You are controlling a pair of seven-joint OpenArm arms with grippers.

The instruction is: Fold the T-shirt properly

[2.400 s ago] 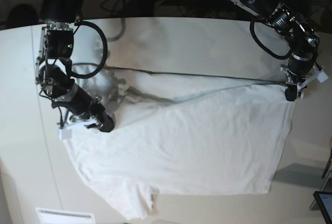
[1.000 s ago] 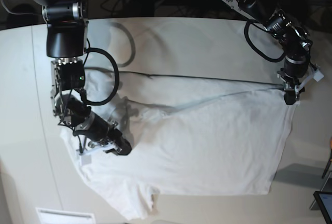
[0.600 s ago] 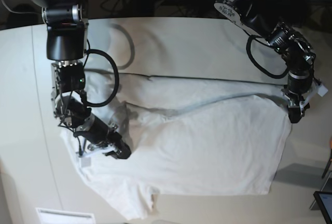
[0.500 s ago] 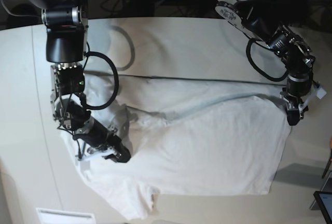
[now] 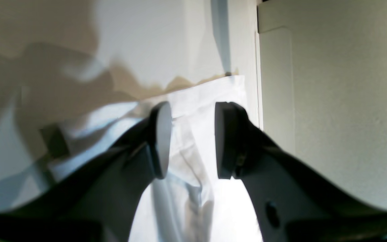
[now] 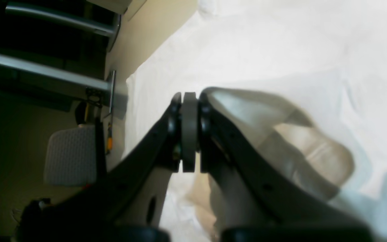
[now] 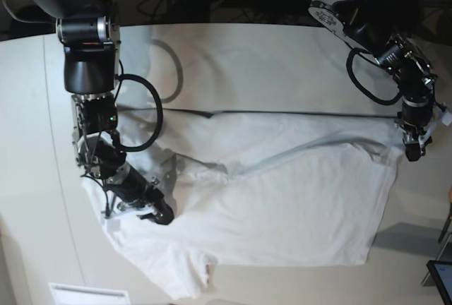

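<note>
Through the left wrist view, the left gripper (image 5: 193, 139) has let go: jaws apart over the T-shirt (image 5: 210, 97) corner at centre. At the right wrist, the right gripper (image 6: 190, 131) is closed on the cloth. From the base, the T-shirt (image 7: 282, 206) has settled lower centre, folded over.

White T-shirt (image 7: 282, 199) of soft, matt cloth – wrinkled and creased, with a stitched hem – lies on a smooth, pale table (image 7: 28, 107) with a dull, faintly grainy finish. The left hand (image 5: 191, 141) shows black plastic fingers (one flat pad looks grey and matt); the right hand (image 6: 188, 134) has the same dark plastic with a slight sheen. Glossy black cable (image 7: 145, 104) loops from the right arm's casing.
</note>
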